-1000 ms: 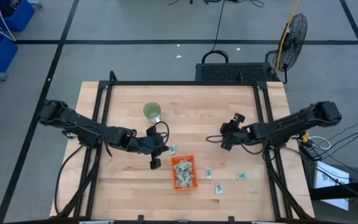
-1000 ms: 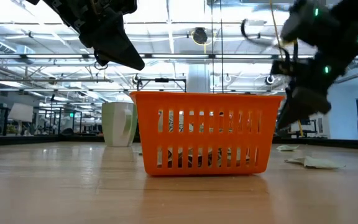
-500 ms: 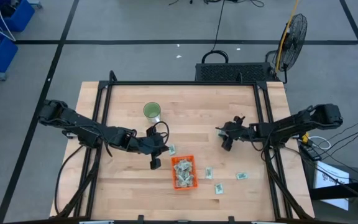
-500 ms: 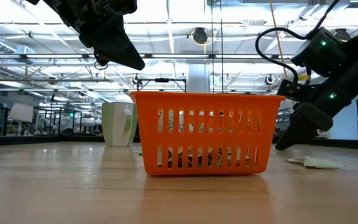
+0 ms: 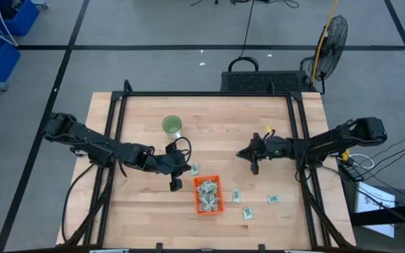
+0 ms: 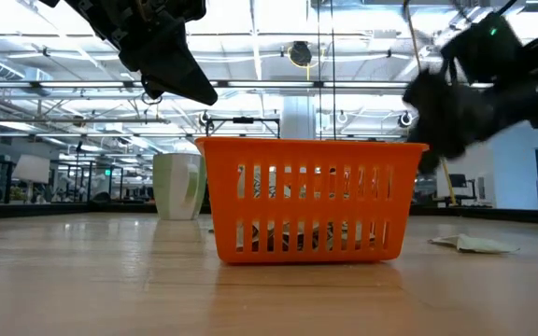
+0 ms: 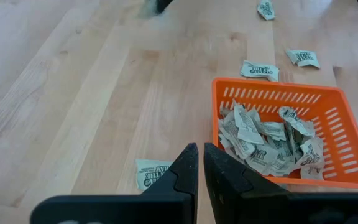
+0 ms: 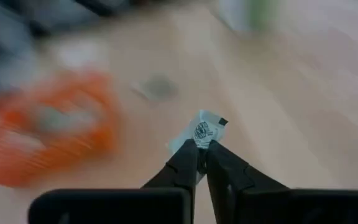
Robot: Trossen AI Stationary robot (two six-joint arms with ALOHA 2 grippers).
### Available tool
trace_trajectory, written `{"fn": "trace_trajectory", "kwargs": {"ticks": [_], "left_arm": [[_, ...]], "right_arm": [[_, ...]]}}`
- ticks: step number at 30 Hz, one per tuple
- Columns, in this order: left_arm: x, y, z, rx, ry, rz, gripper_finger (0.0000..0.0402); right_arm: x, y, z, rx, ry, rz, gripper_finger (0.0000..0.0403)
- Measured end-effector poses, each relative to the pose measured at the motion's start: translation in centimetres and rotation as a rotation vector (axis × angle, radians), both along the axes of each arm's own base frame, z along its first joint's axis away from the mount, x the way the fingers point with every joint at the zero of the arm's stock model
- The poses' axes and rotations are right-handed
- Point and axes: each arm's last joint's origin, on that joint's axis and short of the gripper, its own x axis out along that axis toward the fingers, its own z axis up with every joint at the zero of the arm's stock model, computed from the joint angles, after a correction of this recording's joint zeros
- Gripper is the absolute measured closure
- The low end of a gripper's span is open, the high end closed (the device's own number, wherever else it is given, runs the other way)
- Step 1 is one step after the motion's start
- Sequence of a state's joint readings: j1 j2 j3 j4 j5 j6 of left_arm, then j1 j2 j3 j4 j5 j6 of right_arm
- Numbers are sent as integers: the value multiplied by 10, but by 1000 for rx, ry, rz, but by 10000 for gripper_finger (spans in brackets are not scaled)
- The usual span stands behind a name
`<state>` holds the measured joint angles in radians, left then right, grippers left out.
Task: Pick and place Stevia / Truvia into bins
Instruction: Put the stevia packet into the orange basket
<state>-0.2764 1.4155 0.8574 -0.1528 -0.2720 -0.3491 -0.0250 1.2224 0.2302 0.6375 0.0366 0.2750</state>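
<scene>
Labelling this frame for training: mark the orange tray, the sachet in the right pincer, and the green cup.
orange tray (image 7: 334, 180): left wrist view, on its slotted side wall.
sachet (image 8: 204, 129): right wrist view, on its printed face above the fingertips.
green cup (image 5: 172, 126): high view, on its rim.

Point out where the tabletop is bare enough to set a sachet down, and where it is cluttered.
Bare wood: the far strip behind the green cup, and the near left corner of the table. Crowded: around the orange tray, with the left claw and one sachet on its left and three loose sachets on its right. The right claw holds a sachet.
</scene>
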Motion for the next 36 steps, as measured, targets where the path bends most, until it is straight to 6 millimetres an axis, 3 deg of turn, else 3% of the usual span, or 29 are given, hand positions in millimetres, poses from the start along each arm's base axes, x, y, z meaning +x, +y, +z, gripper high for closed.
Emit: {"fn": "trace_trajectory", "kwargs": {"ticks": [5, 13, 18, 24, 30, 36], "left_arm": [[0, 0, 0, 11, -3, 12, 371], [0, 2, 1, 33, -13, 41, 371], [3, 1, 4, 10, -56, 48, 371], [3, 1, 4, 0, -62, 53, 371], [3, -1, 4, -9, -58, 43, 371], [1, -3, 3, -6, -47, 36, 371]], "right_arm": [[12, 16, 36, 41, -348, 225, 388], [54, 60, 58, -61, -313, 430, 375], [89, 85, 46, -109, -210, 515, 374], [119, 96, 13, -95, -97, 524, 374], [131, 99, 5, -97, -62, 528, 365], [132, 99, 10, -123, -54, 540, 318]]}}
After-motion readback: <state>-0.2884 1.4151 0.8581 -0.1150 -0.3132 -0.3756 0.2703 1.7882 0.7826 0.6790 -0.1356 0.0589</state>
